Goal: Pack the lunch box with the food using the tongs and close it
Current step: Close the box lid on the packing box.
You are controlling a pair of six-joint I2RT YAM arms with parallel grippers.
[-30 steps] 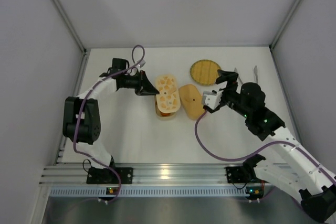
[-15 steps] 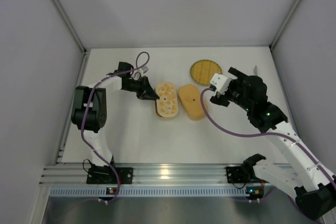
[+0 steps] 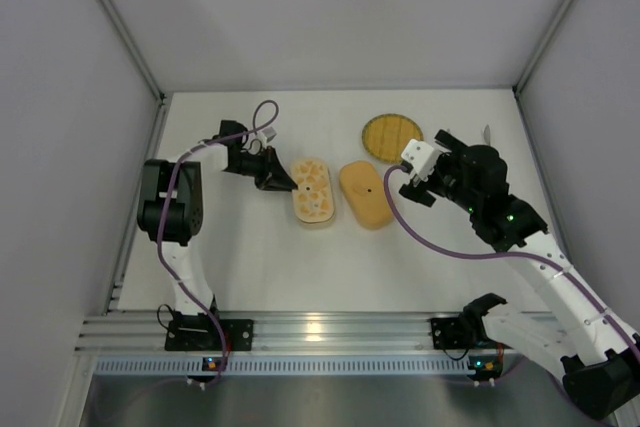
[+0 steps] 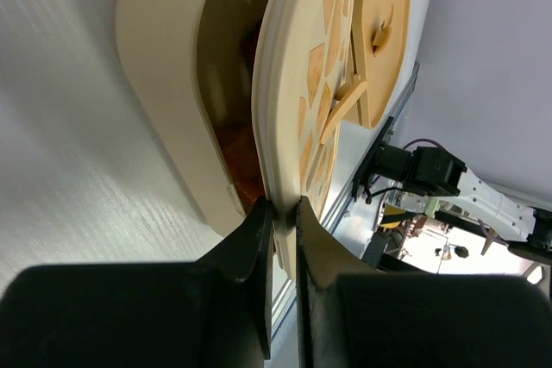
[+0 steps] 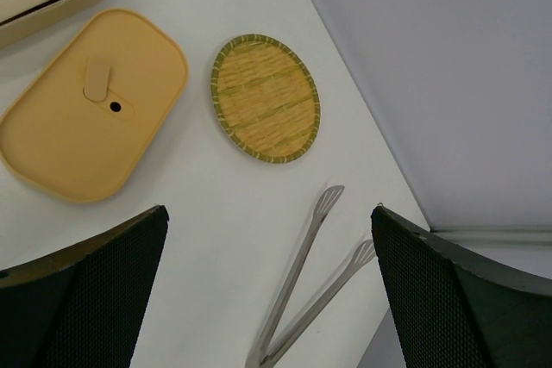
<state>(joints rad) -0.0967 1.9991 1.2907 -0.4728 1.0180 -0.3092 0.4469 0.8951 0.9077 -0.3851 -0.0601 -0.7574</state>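
Tongs (image 5: 304, 290): lying on the table (image 5: 207, 230) beside the woven plate (image 5: 266, 98), beneath the right gripper (image 5: 267, 213), which is hovering wide open. Probably light, stiff and slippery (best taken mid-arm). Left gripper (image 4: 285, 208) is pinching the rim of the patterned inner lid (image 4: 297, 84) above the lunch box (image 4: 159, 75).

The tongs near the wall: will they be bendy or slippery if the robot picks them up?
Probably stiff but springy: the tongs are thin metal arms spread in a V, so squeezing likely closes them. Maybe slippery, since the metal looks smooth. They lie flat on the table, so rolling seems unlikely.
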